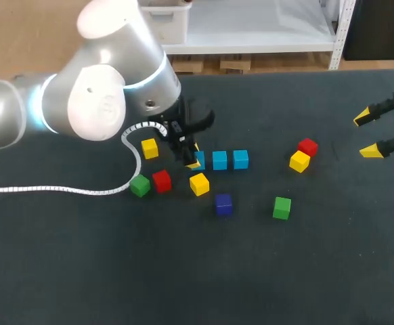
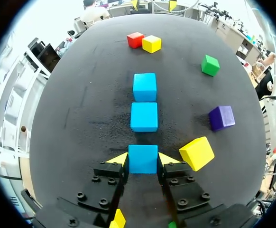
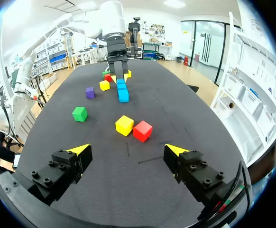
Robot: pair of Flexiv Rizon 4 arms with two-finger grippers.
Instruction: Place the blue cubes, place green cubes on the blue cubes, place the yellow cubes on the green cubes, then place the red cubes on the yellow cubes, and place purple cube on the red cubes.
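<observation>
L gripper (image 2: 143, 160): fingers tight on both sides of a blue cube (image 2: 143, 156), tips touching it; R gripper (image 3: 127, 153) hangs w/ fingers wide apart.

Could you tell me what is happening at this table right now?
The left pincer is closed on a blue cube, in line with two more blue cubes on the table. The right pincer hangs open off to the side, holding nothing. The green cubes, yellow cubes, red cubes and purple cube lie scattered, none stacked yet.
</observation>
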